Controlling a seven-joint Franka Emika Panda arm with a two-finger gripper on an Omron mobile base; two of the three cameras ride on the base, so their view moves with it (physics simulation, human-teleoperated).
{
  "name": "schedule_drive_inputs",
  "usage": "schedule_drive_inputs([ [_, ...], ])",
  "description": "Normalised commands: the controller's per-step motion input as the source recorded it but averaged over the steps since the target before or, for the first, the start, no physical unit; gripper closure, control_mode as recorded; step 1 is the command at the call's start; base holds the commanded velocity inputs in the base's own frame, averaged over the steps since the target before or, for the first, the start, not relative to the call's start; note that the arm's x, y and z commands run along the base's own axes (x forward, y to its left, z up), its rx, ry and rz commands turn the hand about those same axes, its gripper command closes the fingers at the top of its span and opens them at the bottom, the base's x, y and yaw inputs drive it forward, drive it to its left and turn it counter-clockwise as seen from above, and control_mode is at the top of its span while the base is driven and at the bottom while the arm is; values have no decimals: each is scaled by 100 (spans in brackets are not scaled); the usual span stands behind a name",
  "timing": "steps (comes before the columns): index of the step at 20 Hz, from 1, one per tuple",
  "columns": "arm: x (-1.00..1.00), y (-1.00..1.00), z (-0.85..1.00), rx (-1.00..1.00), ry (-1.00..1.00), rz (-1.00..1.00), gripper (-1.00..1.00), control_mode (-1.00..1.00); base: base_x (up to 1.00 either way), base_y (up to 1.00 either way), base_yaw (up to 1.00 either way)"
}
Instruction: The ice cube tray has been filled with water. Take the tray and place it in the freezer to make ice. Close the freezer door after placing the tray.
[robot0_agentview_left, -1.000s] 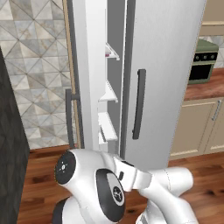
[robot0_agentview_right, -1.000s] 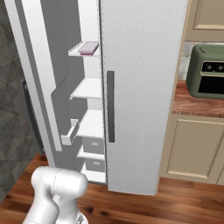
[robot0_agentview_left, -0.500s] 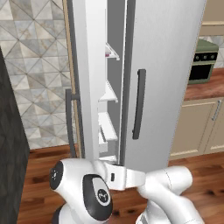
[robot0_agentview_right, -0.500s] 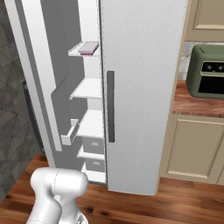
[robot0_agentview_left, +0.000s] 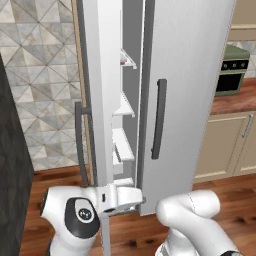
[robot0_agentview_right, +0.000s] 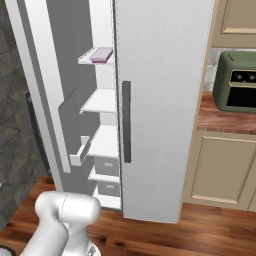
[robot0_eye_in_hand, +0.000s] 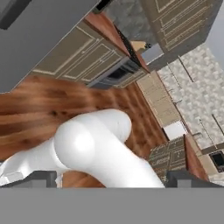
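The freezer (robot0_agentview_right: 100, 125) is standing open at left of the frame, its freezer door (robot0_agentview_left: 95, 100) swung wide, and the ice cube tray (robot0_agentview_right: 101, 54) is lying on the top shelf, upper left. The hand (robot0_agentview_left: 122, 197) is hanging low, jaws spread and empty. A clumsy swing could be knocking the door's edge rather than closing it.

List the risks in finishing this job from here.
1. The freezer door stands ajar with the arm folded low at its foot; the elbow might block or bump it on closing.
2. The ice cube tray sits near the front of the top shelf; a hard door swing could spill its water.
3. The gripper is down by the freezer door's lower edge, so a clumsy swing could knock the edge rather than close the door.
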Motion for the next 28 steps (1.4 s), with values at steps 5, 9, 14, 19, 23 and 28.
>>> schedule_drive_inputs([
  [5, 30, 35, -38, -21, 27, 0, -100, -100, 0, 0, 0],
  [9, 36, 28, -22, -15, 30, 1, -100, -100, 0, 0, 0],
  [14, 49, 19, -17, -8, 31, 7, -100, -100, 0, 0, 0],
  [19, 49, 13, -28, -2, 17, 13, -100, -100, 0, 0, 0],
  [23, 32, 22, -38, -3, 1, 16, -100, -100, 0, 0, 0],
  [28, 17, 25, -34, -2, 0, 16, -100, -100, 0, 0, 0],
])
